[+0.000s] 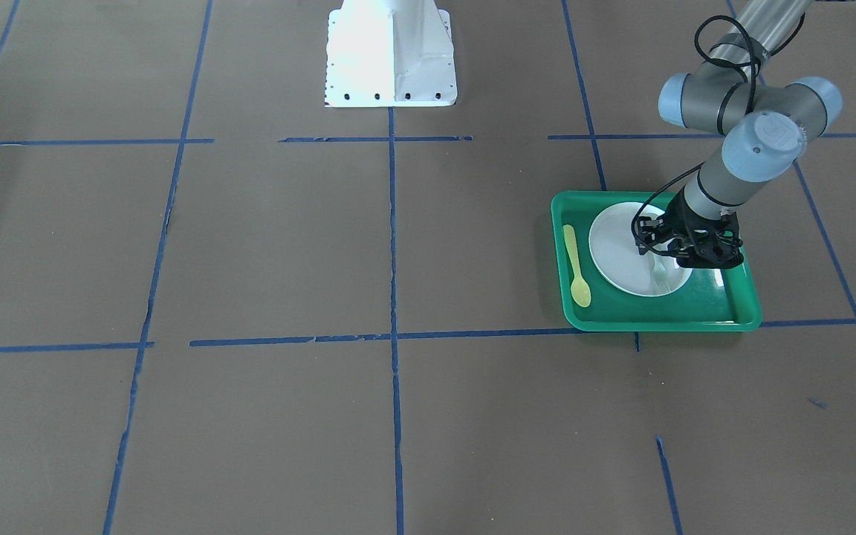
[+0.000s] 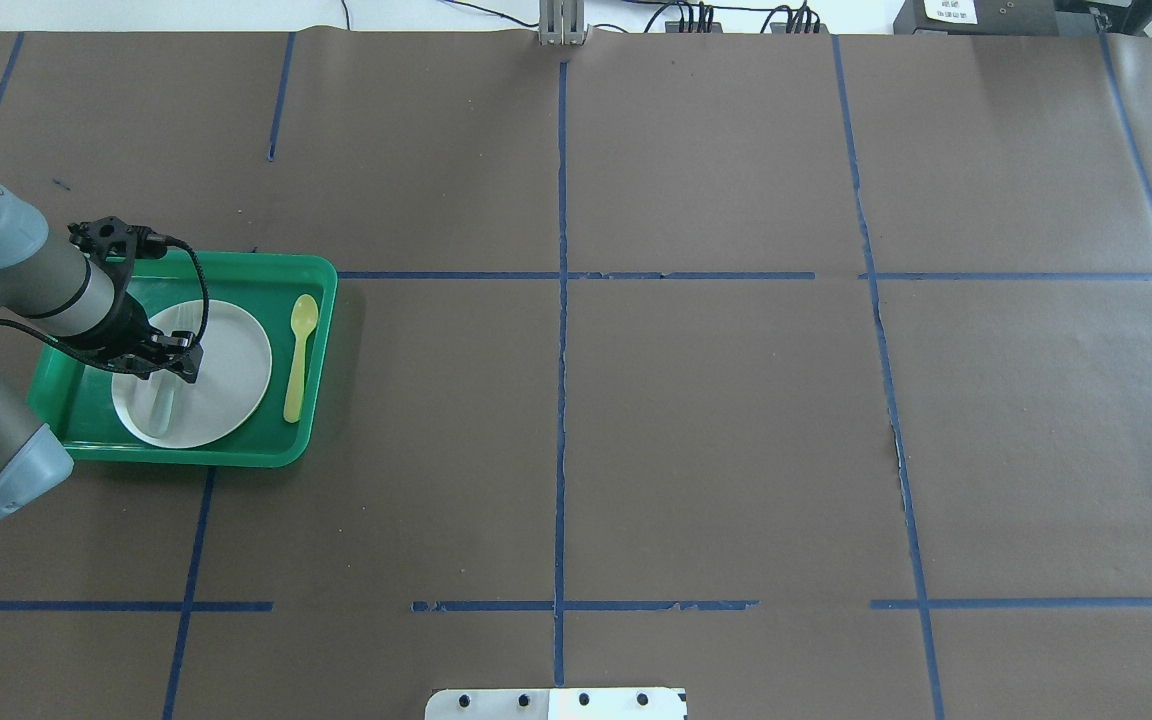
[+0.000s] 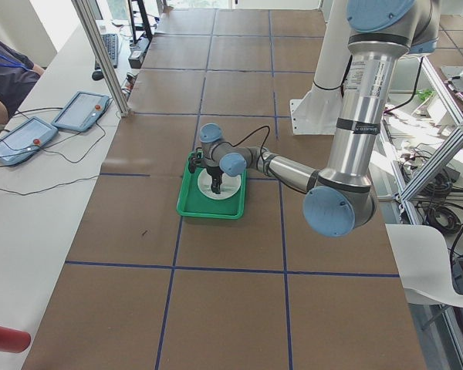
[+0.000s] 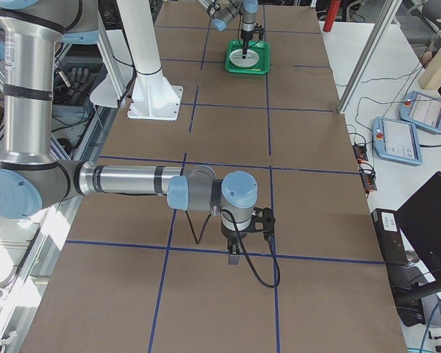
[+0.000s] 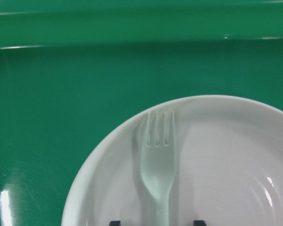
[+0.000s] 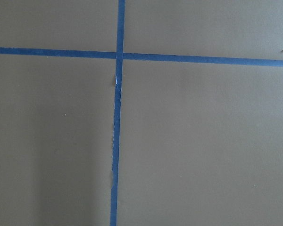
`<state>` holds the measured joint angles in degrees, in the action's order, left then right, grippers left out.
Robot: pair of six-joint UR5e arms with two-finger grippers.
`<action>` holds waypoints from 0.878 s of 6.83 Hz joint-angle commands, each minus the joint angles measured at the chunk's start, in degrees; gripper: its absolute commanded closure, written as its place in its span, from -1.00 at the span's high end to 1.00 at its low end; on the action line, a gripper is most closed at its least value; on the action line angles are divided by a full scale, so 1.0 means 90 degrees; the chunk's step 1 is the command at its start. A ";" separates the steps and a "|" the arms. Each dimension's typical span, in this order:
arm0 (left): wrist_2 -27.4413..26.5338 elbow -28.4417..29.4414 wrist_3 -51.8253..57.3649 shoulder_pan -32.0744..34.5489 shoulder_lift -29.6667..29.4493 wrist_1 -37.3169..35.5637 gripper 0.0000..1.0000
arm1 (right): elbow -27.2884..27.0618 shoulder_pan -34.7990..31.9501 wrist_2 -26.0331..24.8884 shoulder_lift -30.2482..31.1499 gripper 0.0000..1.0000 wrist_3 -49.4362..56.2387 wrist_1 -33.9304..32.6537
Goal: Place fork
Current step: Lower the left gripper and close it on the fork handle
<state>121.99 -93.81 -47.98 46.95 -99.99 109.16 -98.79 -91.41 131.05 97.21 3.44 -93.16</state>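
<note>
Pale fork (image 5: 156,165) on white plate (image 5: 226,155), green tray (image 2: 321,290). Left end effector (image 2: 176,368) apart, astride handle. Right end effector (image 4: 235,257): empty; cannot tell how far apart.

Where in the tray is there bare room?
Bare floor lies between the plate and the tray wall beyond the fork's tines, and along the plate's side away from the yellow spoon. Crowded: the spoon's strip, and the plate under the left gripper.
</note>
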 commanded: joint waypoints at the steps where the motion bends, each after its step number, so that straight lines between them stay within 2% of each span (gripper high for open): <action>1: 0.0000 0.0003 0.0008 -0.0002 -0.0003 0.0000 0.04 | 0.0000 0.0000 0.0000 0.0000 1.00 -0.0001 0.0000; 4: 0.0000 0.0023 0.0008 -0.0002 0.0006 0.0010 -0.29 | 0.0000 0.0000 0.0000 0.0000 1.00 0.0009 0.0000; 6: 0.0000 0.0023 -0.0001 -0.0002 0.0006 0.0039 -0.38 | 0.0000 0.0000 0.0000 0.0000 1.00 0.0009 0.0000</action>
<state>121.99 -93.62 -47.97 46.93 -99.93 109.43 -98.79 -91.41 131.05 97.21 3.48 -93.16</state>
